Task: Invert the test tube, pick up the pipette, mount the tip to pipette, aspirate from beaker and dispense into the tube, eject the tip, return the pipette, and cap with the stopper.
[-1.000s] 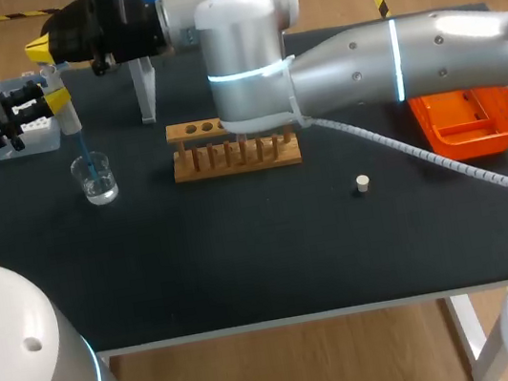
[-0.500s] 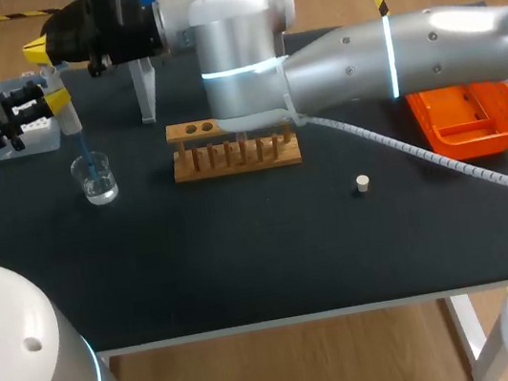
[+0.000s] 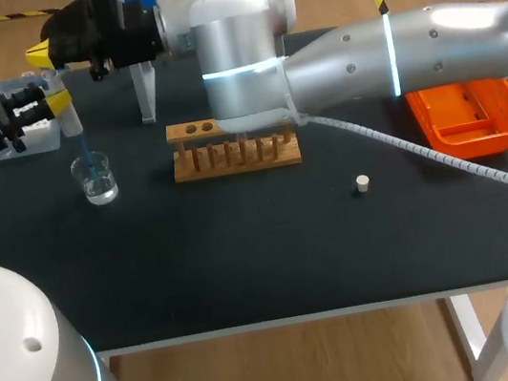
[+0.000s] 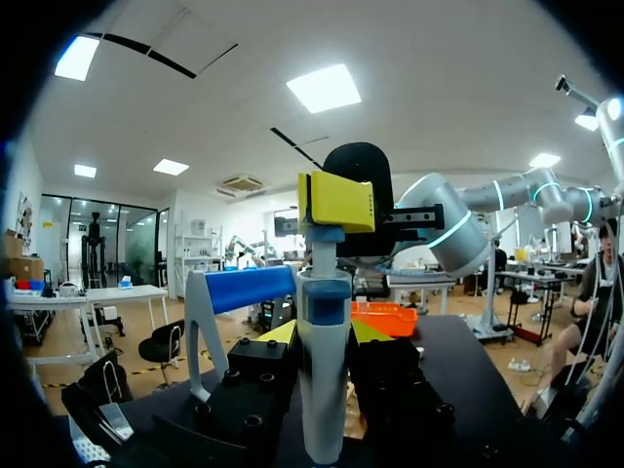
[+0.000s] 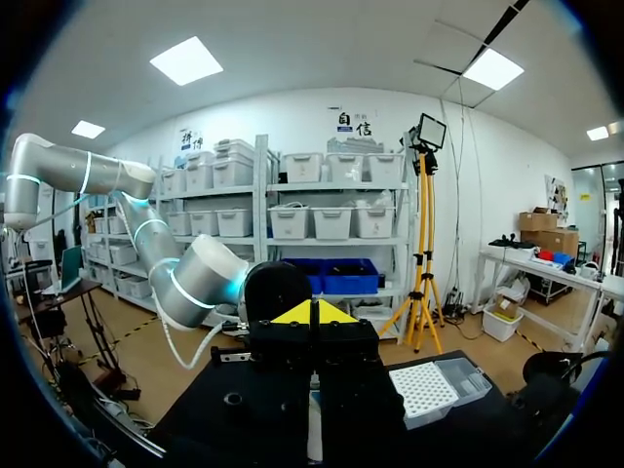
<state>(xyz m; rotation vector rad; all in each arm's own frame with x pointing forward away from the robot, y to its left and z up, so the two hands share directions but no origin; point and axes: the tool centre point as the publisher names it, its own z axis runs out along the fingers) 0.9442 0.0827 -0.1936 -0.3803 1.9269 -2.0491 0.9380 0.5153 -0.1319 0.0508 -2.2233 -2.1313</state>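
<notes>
Black table (image 3: 244,250), beaker (image 3: 96,180) only overhead, pipette (image 4: 324,390) close at left wrist

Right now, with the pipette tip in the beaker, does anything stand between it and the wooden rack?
Nothing lies on the table between the beaker and the rack. But the right arm hangs over the rack's middle and hides part of it, so a straight lift across could meet that joint.

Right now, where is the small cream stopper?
Head view: the small cream stopper lies on the black tabletop right of centre, between the wooden test-tube rack and the orange plastic tray.
</notes>
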